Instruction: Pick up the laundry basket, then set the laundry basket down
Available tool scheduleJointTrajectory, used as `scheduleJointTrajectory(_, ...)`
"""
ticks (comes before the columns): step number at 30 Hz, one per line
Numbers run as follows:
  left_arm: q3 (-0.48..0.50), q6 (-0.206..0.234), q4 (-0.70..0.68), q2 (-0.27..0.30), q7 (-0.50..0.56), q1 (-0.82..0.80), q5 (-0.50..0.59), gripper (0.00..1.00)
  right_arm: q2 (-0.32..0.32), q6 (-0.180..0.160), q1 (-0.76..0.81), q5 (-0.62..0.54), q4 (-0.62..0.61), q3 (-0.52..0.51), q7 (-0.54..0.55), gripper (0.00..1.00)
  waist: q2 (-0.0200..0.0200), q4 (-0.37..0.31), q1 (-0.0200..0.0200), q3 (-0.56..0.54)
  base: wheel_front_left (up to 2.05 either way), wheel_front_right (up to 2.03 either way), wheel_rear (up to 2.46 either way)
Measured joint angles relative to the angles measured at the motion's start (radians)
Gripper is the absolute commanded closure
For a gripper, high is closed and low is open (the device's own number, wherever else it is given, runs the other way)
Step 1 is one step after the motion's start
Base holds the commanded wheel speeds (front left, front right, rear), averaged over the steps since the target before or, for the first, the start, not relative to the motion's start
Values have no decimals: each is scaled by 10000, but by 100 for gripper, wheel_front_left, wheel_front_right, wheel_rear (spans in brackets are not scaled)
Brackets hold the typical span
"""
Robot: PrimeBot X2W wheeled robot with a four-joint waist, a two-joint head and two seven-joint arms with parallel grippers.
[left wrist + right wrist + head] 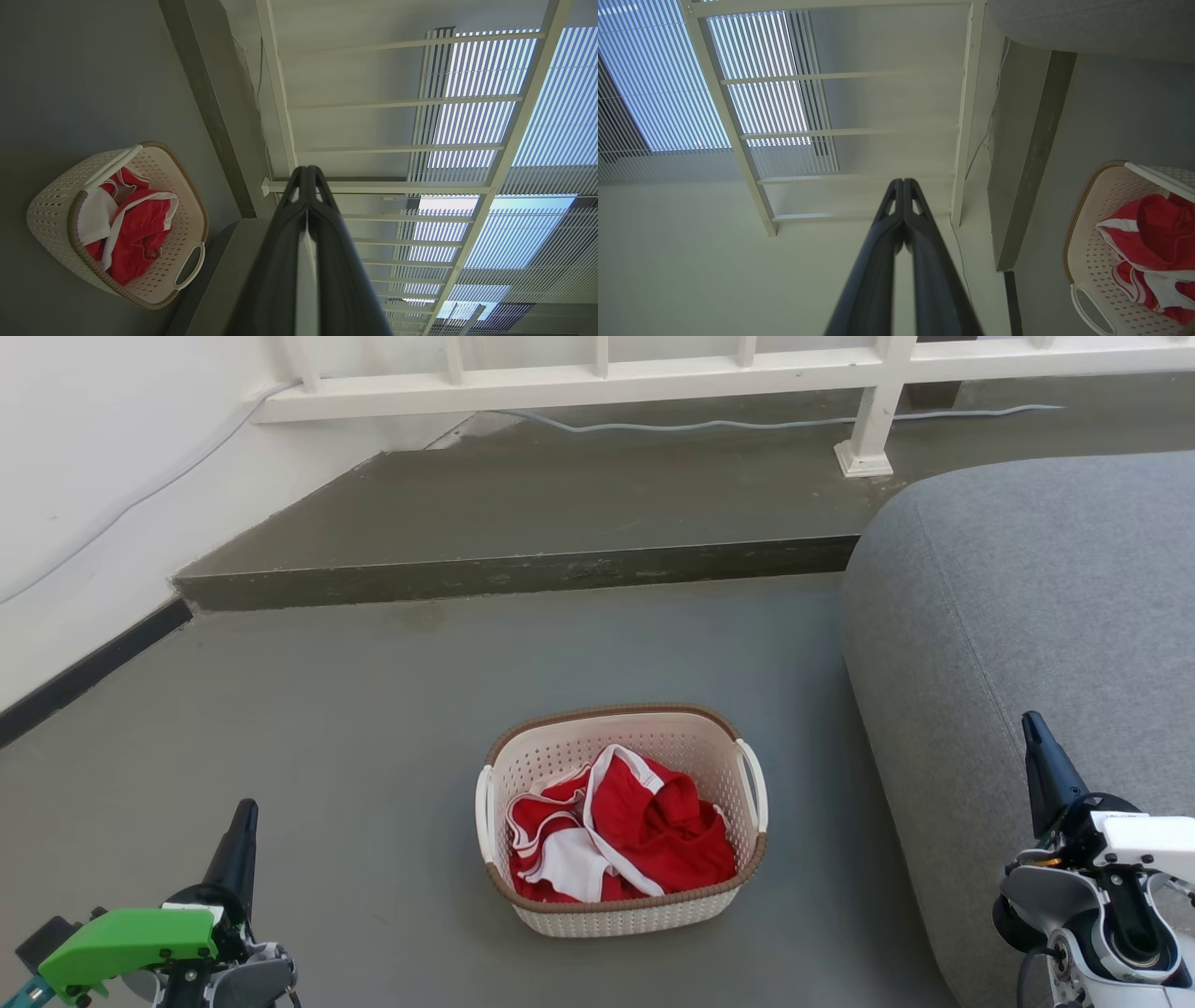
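The laundry basket [621, 905] stands on the grey floor in the middle of the head view, cream with a brown rim, white handles on both sides and red-and-white clothes inside. The left wrist view has the laundry basket [51, 205] at its left, and the right wrist view has the laundry basket [1092, 252] at its right edge. My left gripper [241, 835] is at the lower left, well away from the basket, fingers together and empty. My right gripper [1036, 747] is at the lower right, in front of the sofa, also shut and empty. Both pairs of fingertips meet in the wrist views, at my left gripper [307, 175] and my right gripper [902, 186].
A large grey sofa [1046, 616] fills the right side, close to the basket. A raised dark step [523, 574] runs across behind the basket, with a white railing [597, 383] and a cable [747, 425] on it. A white wall [75, 476] stands to the left.
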Motion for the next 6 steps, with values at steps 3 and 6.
scheduleJointTrajectory(3,0,0,6,0,0,-2,0,100,2,0,-1,0,0,-4,0,100,0,0,0,0,0,0,0)
scheduleJointTrajectory(6,4,0,10,0,0,-4,0,100,2,0,-1,-2,0,-6,0,100,0,0,0,0,0,0,0)
